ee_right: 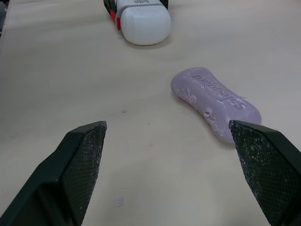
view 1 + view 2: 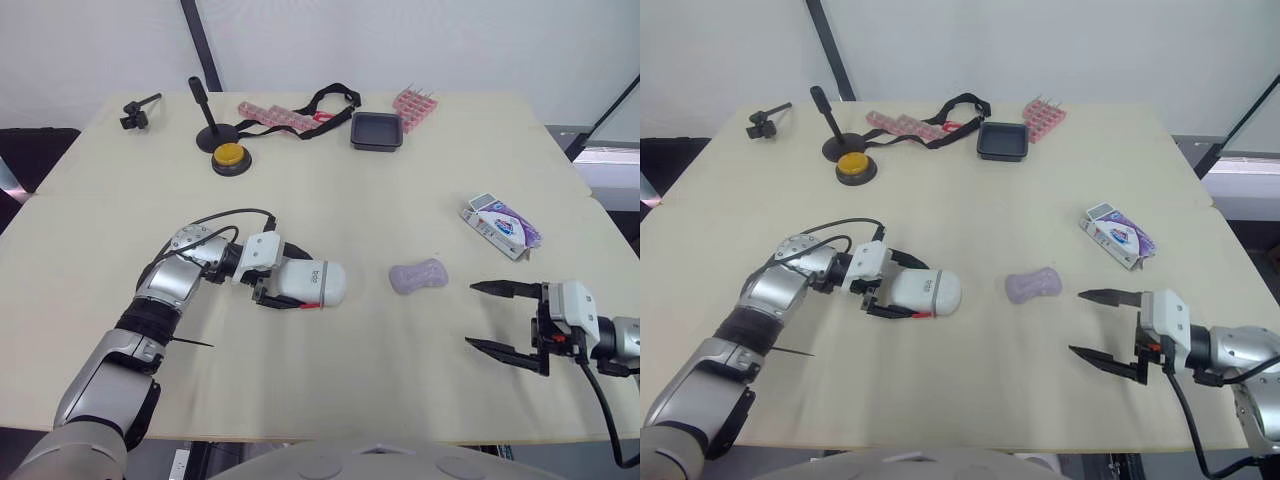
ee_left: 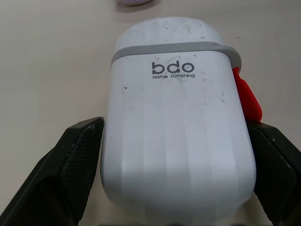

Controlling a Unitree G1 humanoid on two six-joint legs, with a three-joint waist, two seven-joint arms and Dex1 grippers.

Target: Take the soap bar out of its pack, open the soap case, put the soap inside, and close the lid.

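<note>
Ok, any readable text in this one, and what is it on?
"bdo": on the white soap case.
"Home Furnishing": just below it, on the same case.
Embossed word on the soap bar: "Safeguard".
Print on the soap pack: too small to read.

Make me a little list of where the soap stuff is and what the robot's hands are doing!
soap: purple, bare on the table, between case and right gripper
case: white, lid shut, lying on its side
pack: on the table at the robot's right, beyond the right gripper
left gripper: shut on the case
right gripper: open, holding nothing, pointing toward the soap
done: soap is out of the pack
to do: open case, put soap in, close lid
</note>
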